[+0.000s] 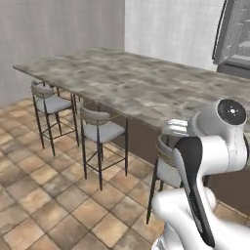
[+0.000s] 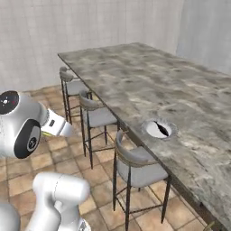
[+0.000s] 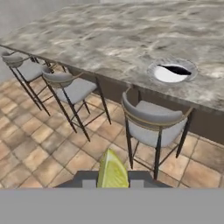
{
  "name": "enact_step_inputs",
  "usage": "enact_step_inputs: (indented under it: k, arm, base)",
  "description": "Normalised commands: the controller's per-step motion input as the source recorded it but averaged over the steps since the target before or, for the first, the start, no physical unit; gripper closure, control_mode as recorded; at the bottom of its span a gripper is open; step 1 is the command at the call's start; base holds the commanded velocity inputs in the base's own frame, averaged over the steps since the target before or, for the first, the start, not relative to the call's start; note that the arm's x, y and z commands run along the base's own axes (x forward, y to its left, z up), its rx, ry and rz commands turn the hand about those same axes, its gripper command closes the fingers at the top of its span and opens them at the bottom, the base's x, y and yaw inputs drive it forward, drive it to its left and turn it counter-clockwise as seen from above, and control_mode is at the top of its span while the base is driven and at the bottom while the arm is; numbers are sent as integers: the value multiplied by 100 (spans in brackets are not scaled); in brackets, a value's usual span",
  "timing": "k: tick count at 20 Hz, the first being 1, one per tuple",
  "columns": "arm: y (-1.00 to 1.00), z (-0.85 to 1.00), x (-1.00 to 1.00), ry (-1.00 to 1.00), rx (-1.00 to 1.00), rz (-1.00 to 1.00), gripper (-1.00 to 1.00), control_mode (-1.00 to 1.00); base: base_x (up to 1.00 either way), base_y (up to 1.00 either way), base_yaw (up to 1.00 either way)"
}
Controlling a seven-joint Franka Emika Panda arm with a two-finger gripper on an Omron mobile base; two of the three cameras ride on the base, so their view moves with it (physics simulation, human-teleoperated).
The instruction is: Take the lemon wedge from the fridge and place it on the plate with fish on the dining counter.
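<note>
The gripper (image 3: 113, 183) held the lemon wedge (image 3: 112, 169) pinched between narrowly set fingers, out over the floor short of the dining counter (image 3: 131, 39). The plate with fish (image 3: 171, 71) sat near the counter's edge, above 1 stool (image 3: 153, 122). The wedge was tiny (a thin grip), so it could slip out and drop before reaching the plate.

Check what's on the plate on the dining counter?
The plate on the dining counter bears one thin dark fish. No lemon wedge there; it sits between the gripper tips.
</note>
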Motion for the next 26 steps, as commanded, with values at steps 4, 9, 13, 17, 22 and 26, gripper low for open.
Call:
enact_step_inputs:
  k: [4, 9, 13, 17, 22, 26]
  arm:
    - [0, 0, 0, 0, 0, 0, 100, 100]
    - [0, 0, 0, 0, 0, 0, 100, 100]
    - [0, 0, 0, 0, 0, 0, 100, 100]
    - [0, 0, 0, 0, 0, 0, 100, 100]
    - [40, -5, 40, 4, -3, -18, 100, -100]
    - [100, -32, 100, 10, -2, -61, 100, -100]
  base:
    - [53, 39, -75]
    - [31, 15, -73]
    - [94, 9, -69]
    - [100, 49, -40]
    - [60, 45, -22]
    - [0, 0, 0]
